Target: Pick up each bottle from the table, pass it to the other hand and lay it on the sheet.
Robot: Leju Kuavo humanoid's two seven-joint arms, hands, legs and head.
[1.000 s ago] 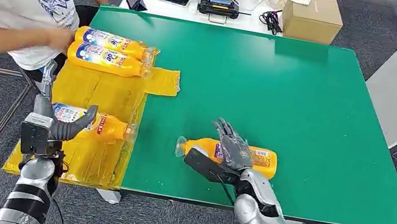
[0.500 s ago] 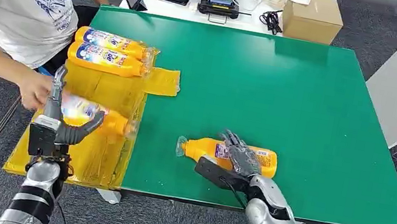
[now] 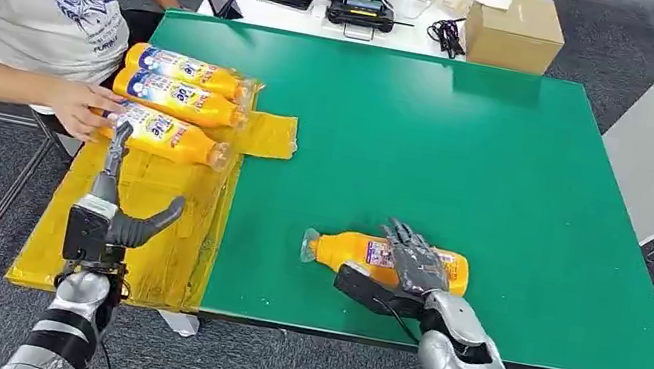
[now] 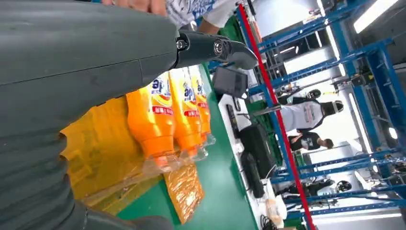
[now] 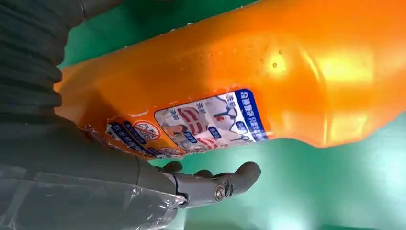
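The orange plastic bottle with the printed label lies on its side low and right of centre in the head view, clear cap pointing left, on the green table top. My right hand is draped over its labelled middle, fingers down across the top and thumb at the near side; the grip has not closed. In the right wrist view the bottle's skin is glossy and beaded with small droplets, so I judge it slippery, full and fairly heavy, stiff enough to squeeze. The labelled waist looks like the best place to hold, since the paper gives friction. My left hand hangs at lower left over the crinkled yellow plastic sheet, fingers spread and holding nothing. Three more orange bottles lie side by side at the sheet's upper end, a person's hand touching the nearest one
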